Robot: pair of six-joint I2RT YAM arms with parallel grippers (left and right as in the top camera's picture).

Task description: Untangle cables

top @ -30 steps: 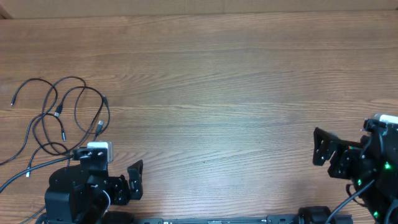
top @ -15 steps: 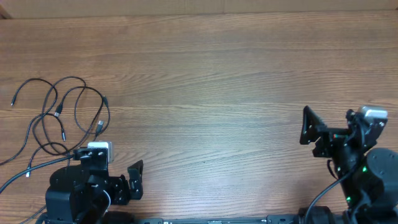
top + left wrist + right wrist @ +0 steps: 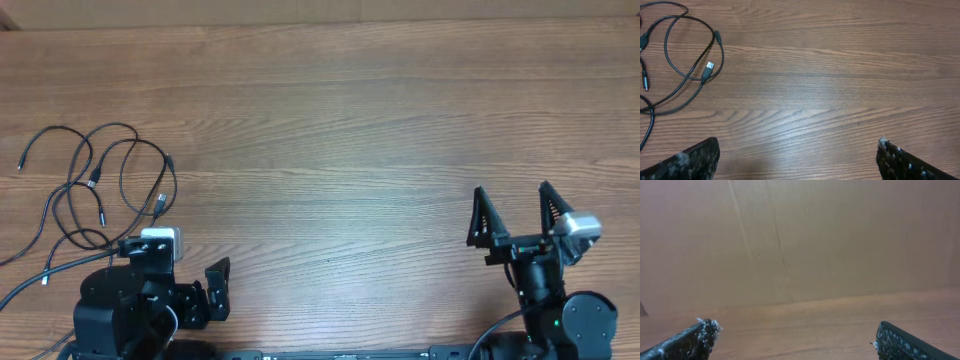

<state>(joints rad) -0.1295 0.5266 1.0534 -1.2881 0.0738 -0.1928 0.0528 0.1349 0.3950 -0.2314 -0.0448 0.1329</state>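
The cables (image 3: pixel 100 185) lie in loose black loops with small silver plugs on the wooden table (image 3: pixel 340 140) at the left. The left wrist view catches part of the cables (image 3: pixel 687 55) at its upper left, one silver plug (image 3: pixel 709 66) showing. My left gripper (image 3: pixel 205 292) rests near the front edge, right of and nearer than the loops; its left gripper fingertips (image 3: pixel 799 144) stand wide apart over bare wood. My right gripper (image 3: pixel 514 215) is at the front right, open and empty, far from the cables. The right wrist view shows that right gripper (image 3: pixel 795 326) facing the back wall.
A brown cardboard wall (image 3: pixel 790 240) stands behind the table's far edge (image 3: pixel 320 24). Thicker black wires (image 3: pixel 30 285) run from the left arm's base (image 3: pixel 120 315) at the front left, close to the loops.
My right arm has swung in from the right edge toward the left and turned, so its open fingers now point toward the far side. The left arm and the cables have not moved.
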